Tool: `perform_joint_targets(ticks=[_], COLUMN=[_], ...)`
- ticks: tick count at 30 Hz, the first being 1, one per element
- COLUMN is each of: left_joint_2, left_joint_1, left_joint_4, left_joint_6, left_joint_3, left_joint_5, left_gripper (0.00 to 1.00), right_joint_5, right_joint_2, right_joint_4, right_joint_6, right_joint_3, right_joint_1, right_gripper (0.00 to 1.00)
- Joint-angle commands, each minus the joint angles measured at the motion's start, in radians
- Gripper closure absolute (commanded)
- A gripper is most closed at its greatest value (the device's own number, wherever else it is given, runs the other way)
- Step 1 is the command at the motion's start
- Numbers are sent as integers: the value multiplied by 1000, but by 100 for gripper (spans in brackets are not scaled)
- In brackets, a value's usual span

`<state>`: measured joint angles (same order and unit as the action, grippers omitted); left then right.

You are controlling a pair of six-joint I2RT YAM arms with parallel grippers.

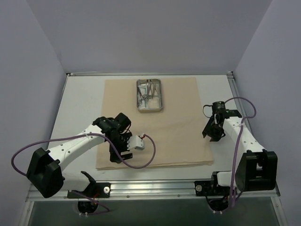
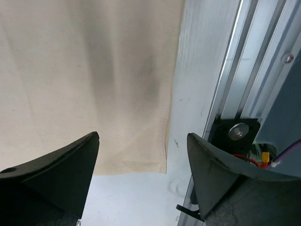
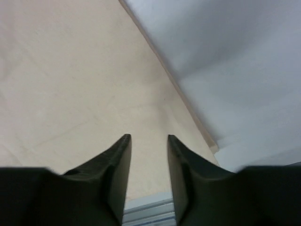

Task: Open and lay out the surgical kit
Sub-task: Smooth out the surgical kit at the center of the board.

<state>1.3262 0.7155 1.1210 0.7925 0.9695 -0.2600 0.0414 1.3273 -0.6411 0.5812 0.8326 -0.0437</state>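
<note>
The surgical kit's tan cloth wrap (image 1: 178, 127) lies spread flat on the table. On its far middle stands the shiny steel tray (image 1: 139, 96), with several thin metal instruments (image 1: 150, 92) still inside it. My left gripper (image 1: 120, 154) hangs open just above the cloth's near-left corner. In the left wrist view the gripper (image 2: 142, 136) is empty, and the cloth (image 2: 84, 70) ends in a corner between its fingers. My right gripper (image 1: 209, 134) hovers over the cloth's right edge. Seen from its wrist, that gripper (image 3: 148, 137) has its jaws narrowly apart above the cloth (image 3: 70, 70), holding nothing.
The white table (image 1: 80, 103) shows around the cloth. An aluminium rail (image 2: 244, 70) runs along the near edge, close to my left gripper. Grey walls (image 1: 150, 33) enclose the table at the back and on both sides. A purple cable (image 1: 141, 162) loops over the cloth's near edge.
</note>
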Motion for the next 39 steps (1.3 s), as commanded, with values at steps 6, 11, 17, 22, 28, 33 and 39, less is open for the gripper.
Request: perform_joint_targets(ticks=[6, 11, 17, 22, 28, 33, 39], left_joint_2=[95, 231, 349, 398, 458, 440, 399], left_joint_1=[158, 381, 478, 481, 496, 499, 501], left_joint_4=[-249, -412, -555, -606, -593, -537, -393], left_joint_6=[-245, -257, -297, -300, -288, -224, -121], left_joint_3=[178, 176, 137, 103, 72, 61, 70], left_joint_5=[25, 151, 126, 163, 93, -5, -134], left_gripper=[18, 21, 20, 34, 85, 98, 98], right_joint_5=[-138, 44, 40, 34, 71, 54, 25], right_joint_2=[88, 385, 791, 918, 914, 908, 935], right_joint_4=[136, 407, 368, 368, 452, 468, 446], right_joint_6=[-121, -225, -291, -296, -238, -192, -156], right_joint_3=[341, 497, 804, 862, 789, 796, 876], right_joint_1=[10, 36, 35, 25, 36, 39, 38], right_gripper=[49, 47, 50, 54, 95, 100, 100])
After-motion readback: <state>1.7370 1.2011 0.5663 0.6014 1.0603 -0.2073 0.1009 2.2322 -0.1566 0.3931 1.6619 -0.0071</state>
